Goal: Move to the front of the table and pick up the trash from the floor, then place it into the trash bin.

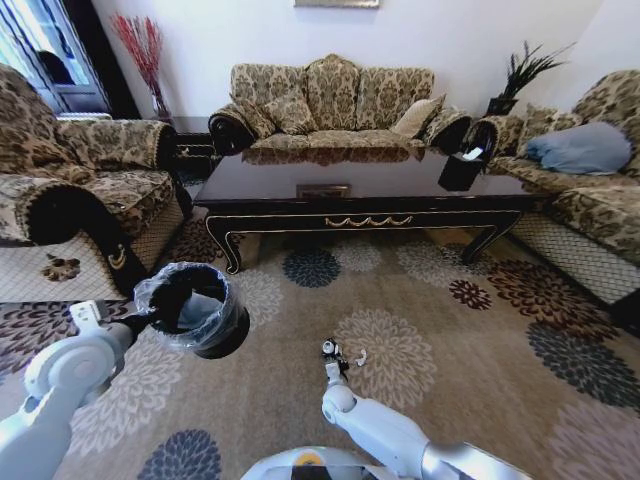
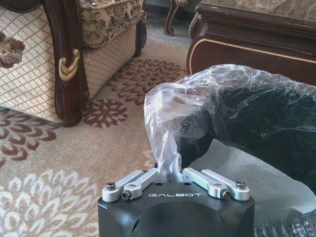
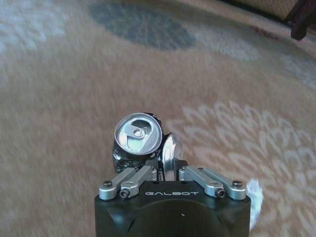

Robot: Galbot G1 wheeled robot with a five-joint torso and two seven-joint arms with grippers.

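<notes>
My left gripper [image 1: 138,318] [image 2: 170,172] is shut on the rim and ruffled clear liner of the black trash bin [image 1: 222,335] [image 2: 261,108], which it holds tilted above the floor [image 1: 450,380]. A white paper sheet [image 2: 252,177] lies inside the bin. My right gripper [image 1: 333,355] [image 3: 165,167] is shut on a piece of trash, a crushed silver-and-dark drink can [image 1: 330,347] [image 3: 138,136], just above the carpet and to the right of the bin. A small white scrap [image 1: 360,356] [image 3: 254,191] lies on the floor beside the can. The dark table [image 1: 370,190] [image 2: 247,44] stands beyond.
Patterned sofas ring the table: an armchair [image 1: 70,190] [image 2: 59,59] on the left, one sofa [image 1: 330,100] behind, another [image 1: 590,190] on the right. A black tissue box [image 1: 463,165] sits on the table's right end. Open carpet lies between me and the table.
</notes>
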